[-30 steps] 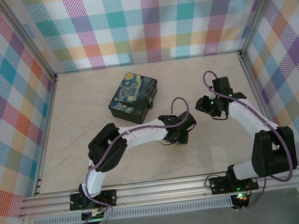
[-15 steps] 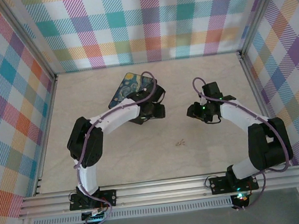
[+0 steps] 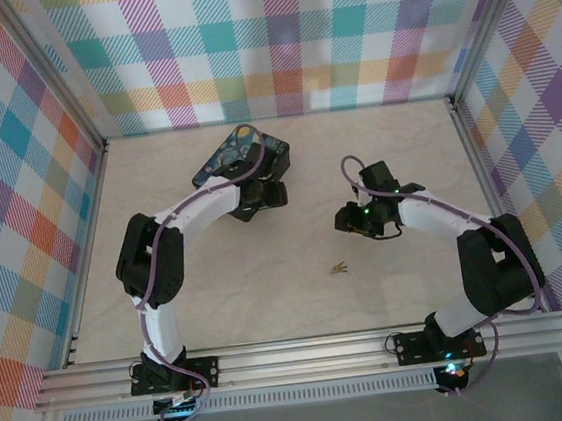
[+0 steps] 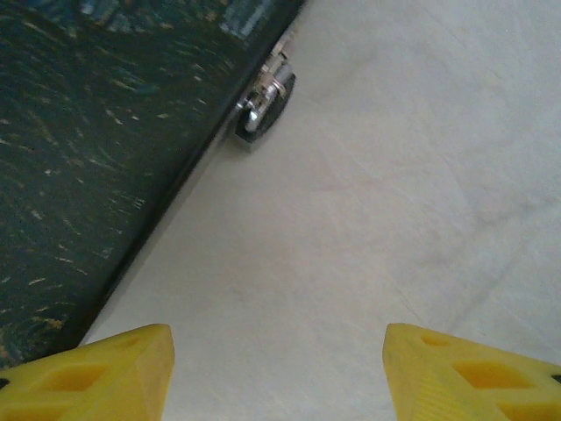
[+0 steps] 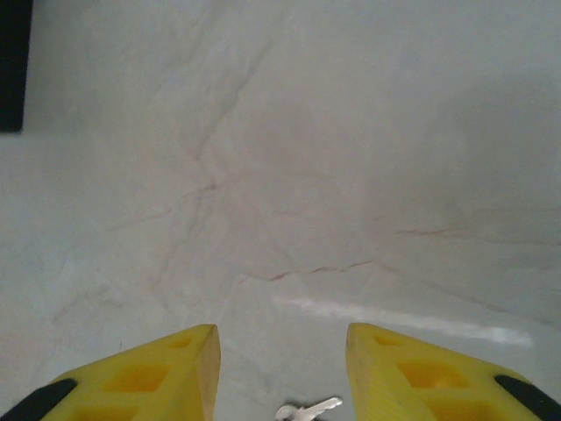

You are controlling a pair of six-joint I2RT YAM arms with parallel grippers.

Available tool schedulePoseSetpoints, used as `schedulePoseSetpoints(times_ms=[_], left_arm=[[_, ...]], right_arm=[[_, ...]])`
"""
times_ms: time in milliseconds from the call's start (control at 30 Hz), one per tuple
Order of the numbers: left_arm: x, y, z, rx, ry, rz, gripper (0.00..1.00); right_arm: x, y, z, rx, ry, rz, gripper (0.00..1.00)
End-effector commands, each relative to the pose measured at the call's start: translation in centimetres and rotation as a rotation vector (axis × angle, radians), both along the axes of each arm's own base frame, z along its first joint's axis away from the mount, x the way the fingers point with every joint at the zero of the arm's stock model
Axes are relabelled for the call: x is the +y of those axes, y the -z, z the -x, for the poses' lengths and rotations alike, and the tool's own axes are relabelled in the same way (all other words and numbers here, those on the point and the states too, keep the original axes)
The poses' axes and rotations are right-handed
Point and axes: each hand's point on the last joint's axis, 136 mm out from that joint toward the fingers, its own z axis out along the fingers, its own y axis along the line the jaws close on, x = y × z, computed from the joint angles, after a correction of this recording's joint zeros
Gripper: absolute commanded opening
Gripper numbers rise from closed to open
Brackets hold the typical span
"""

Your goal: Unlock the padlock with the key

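Right now my left gripper [image 4: 277, 373] has its jaws apart and empty, pointed toward the padlock [image 4: 266, 95], which sits low on the side wall of the night-sky box [image 4: 96, 149]. My right gripper [image 5: 280, 373] is also spread and empty, above the key [image 5: 307, 410] lying on the table [image 5: 368, 132].

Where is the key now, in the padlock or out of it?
Out. The key lies flat on the table, apart from the padlock, which sits at the box's side.
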Motion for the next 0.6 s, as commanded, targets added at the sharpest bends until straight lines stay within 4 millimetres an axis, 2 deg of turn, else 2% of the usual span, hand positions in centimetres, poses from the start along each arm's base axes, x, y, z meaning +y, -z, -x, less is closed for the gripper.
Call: schedulePoseSetpoints(times_ms=[0, 133, 200, 300, 433, 567], left_arm=[[3.5, 2.2, 0.5, 0.064, -0.023, -0.065, 0.65], [5.6, 2.1, 0.0, 0.065, -0.057, -0.061, 0.65], [6.3, 1.9, 0.5, 0.074, -0.068, -0.04, 0.65], [6.1, 1.4, 2.7, 0.077, -0.056, -0.019, 0.65], [5.7, 1.2, 6.7, 0.092, -0.035, -0.03, 0.65], [5.1, 0.7, 9.7, 0.077, -0.025, -0.015, 0.65]], right_arm=[[1.5, -0.8, 0.5, 0.001, -0.031, -0.027, 0.43], [2.1, -1.3, 1.6, 0.006, -0.059, -0.03, 0.43], [2.1, -1.3, 2.3, 0.012, -0.08, -0.024, 0.43], [1.6, -0.8, 3.5, 0.035, -0.084, -0.006, 0.41], [1.1, 0.0, 5.0, 0.069, -0.068, 0.008, 0.38], [1.8, 0.8, 6.3, 0.097, -0.074, 0.021, 0.38]])
